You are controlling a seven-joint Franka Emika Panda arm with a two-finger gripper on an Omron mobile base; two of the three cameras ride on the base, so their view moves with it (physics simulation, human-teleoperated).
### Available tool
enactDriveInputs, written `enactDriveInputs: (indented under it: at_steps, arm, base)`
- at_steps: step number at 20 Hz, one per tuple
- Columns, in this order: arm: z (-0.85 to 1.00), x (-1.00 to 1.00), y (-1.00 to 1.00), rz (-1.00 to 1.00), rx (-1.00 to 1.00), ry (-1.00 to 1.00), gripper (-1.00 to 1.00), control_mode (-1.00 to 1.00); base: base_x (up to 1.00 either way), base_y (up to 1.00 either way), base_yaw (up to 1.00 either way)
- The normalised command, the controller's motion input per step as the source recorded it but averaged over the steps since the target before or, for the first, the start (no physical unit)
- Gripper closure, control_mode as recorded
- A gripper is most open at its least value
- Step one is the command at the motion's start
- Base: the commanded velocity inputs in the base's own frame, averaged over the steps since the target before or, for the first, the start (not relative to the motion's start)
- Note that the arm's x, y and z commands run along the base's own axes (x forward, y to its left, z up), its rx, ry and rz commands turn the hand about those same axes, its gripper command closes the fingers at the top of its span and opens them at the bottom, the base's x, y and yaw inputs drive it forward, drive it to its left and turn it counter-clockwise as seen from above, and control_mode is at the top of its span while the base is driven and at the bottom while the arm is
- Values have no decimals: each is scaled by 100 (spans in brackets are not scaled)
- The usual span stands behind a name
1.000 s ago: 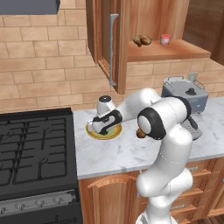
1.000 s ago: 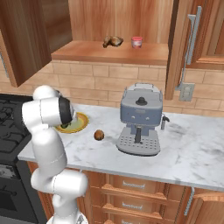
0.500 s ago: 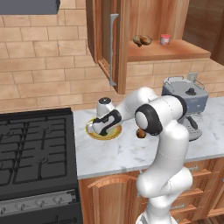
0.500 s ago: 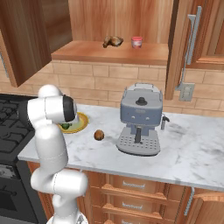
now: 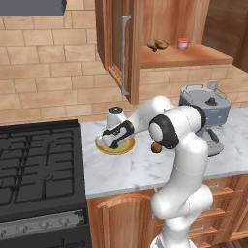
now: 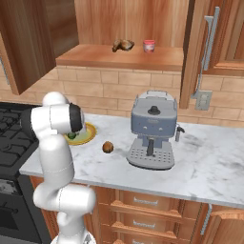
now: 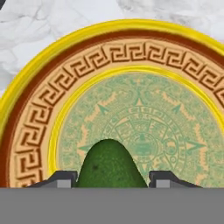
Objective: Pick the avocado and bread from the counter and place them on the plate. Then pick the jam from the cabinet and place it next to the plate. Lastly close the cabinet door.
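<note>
My gripper (image 7: 112,178) hangs low over the plate (image 7: 131,57), a round dish with a yellow-orange patterned rim and a pale green centre. The dark green avocado (image 7: 109,166) sits between my fingertips, which press its sides, right above the plate's centre. From the left base view the gripper (image 5: 107,141) is at the plate (image 5: 127,147) on the marble counter (image 5: 121,169). The avocado (image 6: 71,135) shows over the plate (image 6: 88,133). The brown bread (image 6: 108,147) lies on the counter right of the plate. The red jam (image 5: 183,43) stands on the cabinet shelf, and the cabinet door (image 5: 118,48) is open.
A grey coffee machine (image 6: 152,128) stands on the counter right of the bread. The black stove (image 5: 38,164) borders the counter on the left. A lumpy tan pastry (image 5: 157,44) lies beside the jam. A second wall cabinet door with a bar handle (image 6: 209,47) hangs at right.
The arm's elbow has swung a little while the hand stayed low over the plate. The avocado is still between the fingers.
</note>
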Motion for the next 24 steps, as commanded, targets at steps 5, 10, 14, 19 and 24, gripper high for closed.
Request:
enactDriveInputs:
  at_steps: [5,10,14,19,24]
  arm:
    - [6,0,0,0,0,-21,-100,-100]
    - [27,-6,-1,0,5,-25,-100,-100]
    - [38,-33,-10,0,11,-31,-100,-100]
    - [42,-39,-27,0,15,-31,-100,-100]
    - [54,-28,-11,0,12,-13,-100,-100]
  base:
    - [0,0,0]
    - [0,0,0]
    - [0,0,0]
    - [0,0,0]
    - [0,0,0]
